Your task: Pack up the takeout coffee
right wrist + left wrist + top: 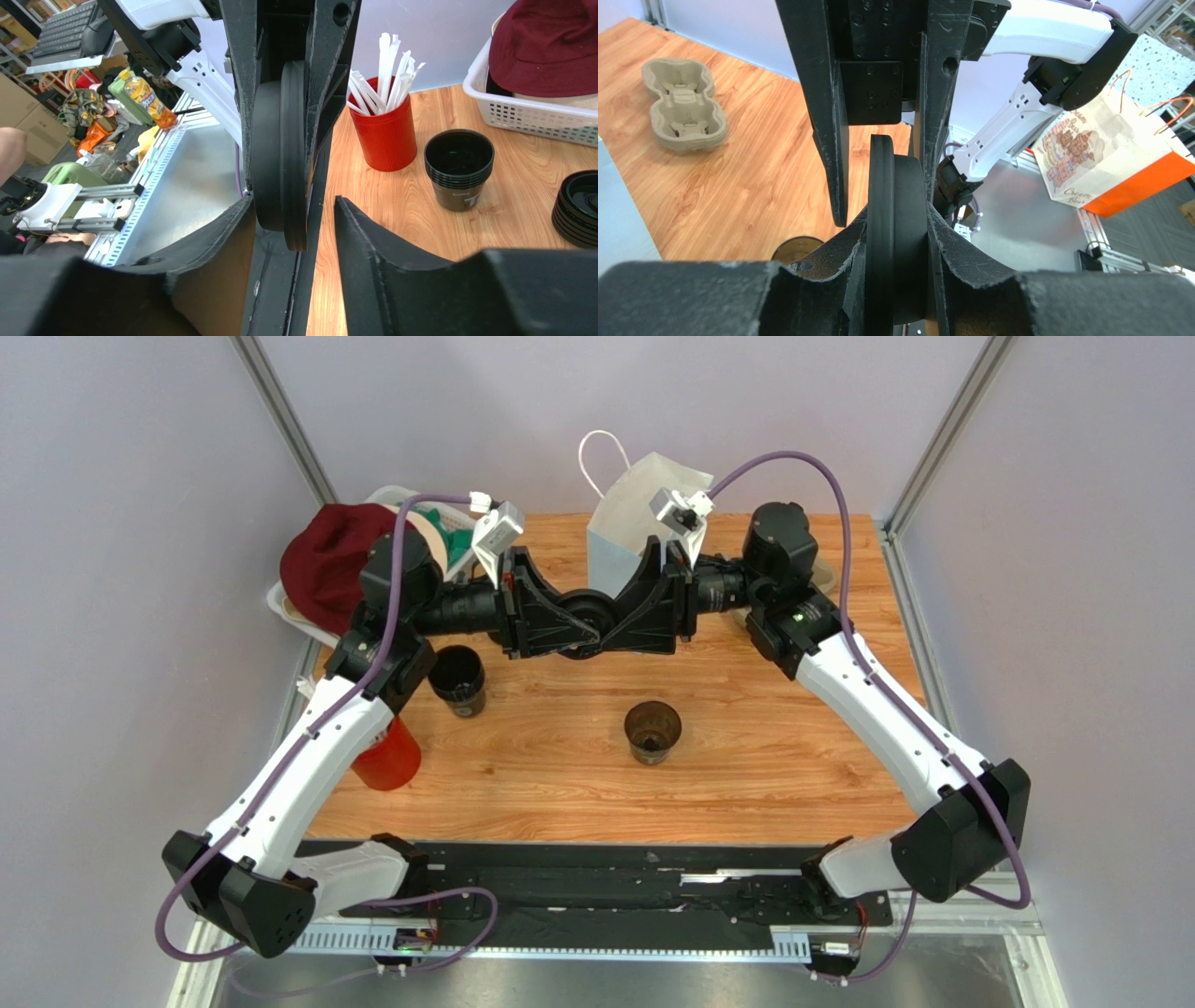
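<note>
The takeout coffee (654, 731) is a small dark cup with a brownish inside, standing open-topped on the wooden table; its rim (798, 248) shows low in the left wrist view. Above the table my two grippers meet tip to tip. My left gripper (565, 625) (896, 224) is shut on a black lid (892, 182) held on edge. My right gripper (609, 620) (293, 210) stands open around the same lid (277, 140), with a gap showing between the lid and one finger (379, 245).
A pale-blue paper bag (638, 518) stands at the back. A stack of black cups (457, 681) (458, 168), a red cup of white straws (386, 756) (382, 133), a lid stack (579, 210), a white basket (533, 112) with a maroon hat (330, 560), and a pulp cup tray (683, 105) are also on the table.
</note>
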